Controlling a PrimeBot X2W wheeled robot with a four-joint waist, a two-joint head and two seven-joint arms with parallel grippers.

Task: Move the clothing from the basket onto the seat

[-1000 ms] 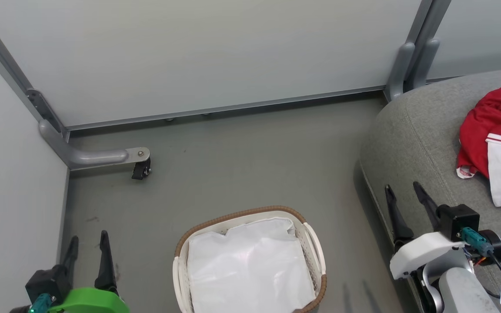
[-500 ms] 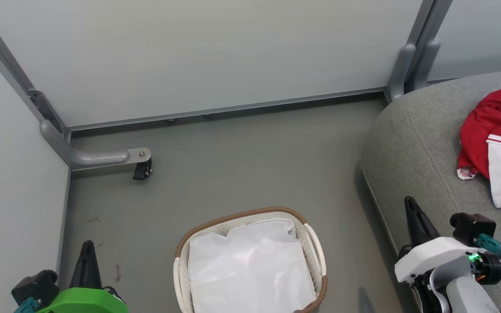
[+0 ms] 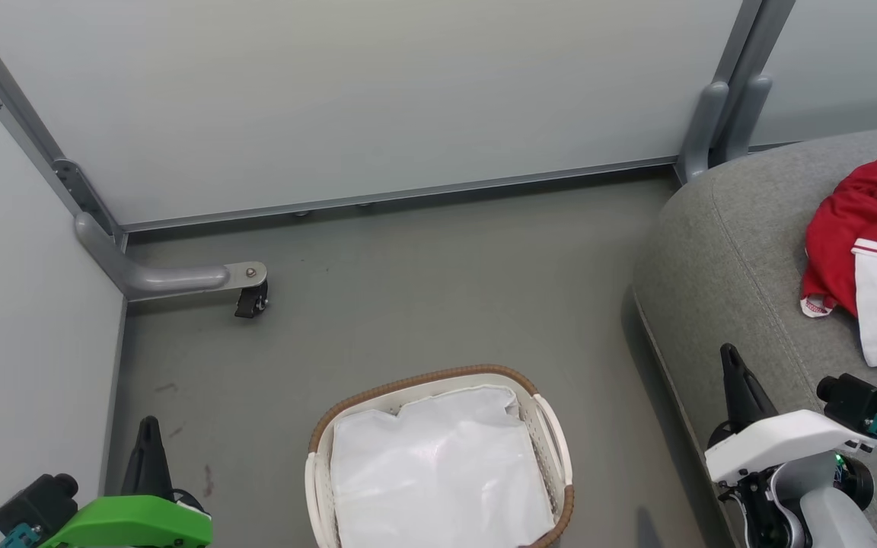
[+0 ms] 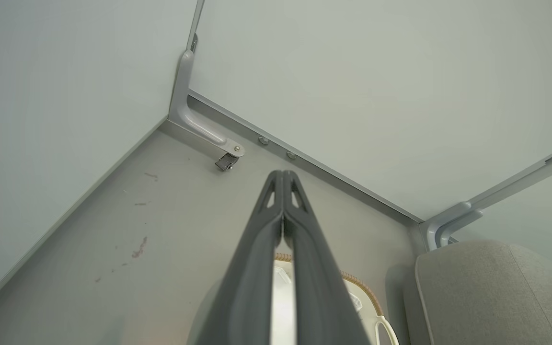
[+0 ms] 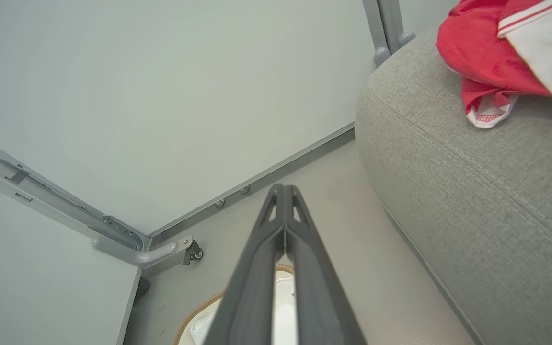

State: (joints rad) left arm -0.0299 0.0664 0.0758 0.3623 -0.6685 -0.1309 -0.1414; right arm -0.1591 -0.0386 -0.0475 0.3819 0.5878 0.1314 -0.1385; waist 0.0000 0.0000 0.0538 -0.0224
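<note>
The red and white clothing (image 3: 869, 251) lies bunched on the grey seat (image 3: 720, 251) at the right, and in the right wrist view the clothing (image 5: 491, 52) rests on the seat (image 5: 472, 177). On the floor at bottom centre stands the cream basket (image 3: 541, 415) with a brown rim, holding just its white liner (image 3: 438, 472). My left gripper (image 3: 150, 426) is shut at the lower left, holding nothing, its tips (image 4: 282, 174) pressed together. My right gripper (image 3: 729, 355) is shut over the seat's near edge, empty, its tips (image 5: 283, 188) together.
Pale partition panels (image 3: 347, 99) close off the back and left. A grey bracket foot with a black caster (image 3: 250, 303) sits on the floor at the left. Upright grey posts (image 3: 720, 122) stand beside the seat's far corner. Grey floor (image 3: 438, 297) lies between basket and panels.
Both grippers went from open to shut, with nothing in them. Both have stayed nearly in place. The camera shifted slightly.
</note>
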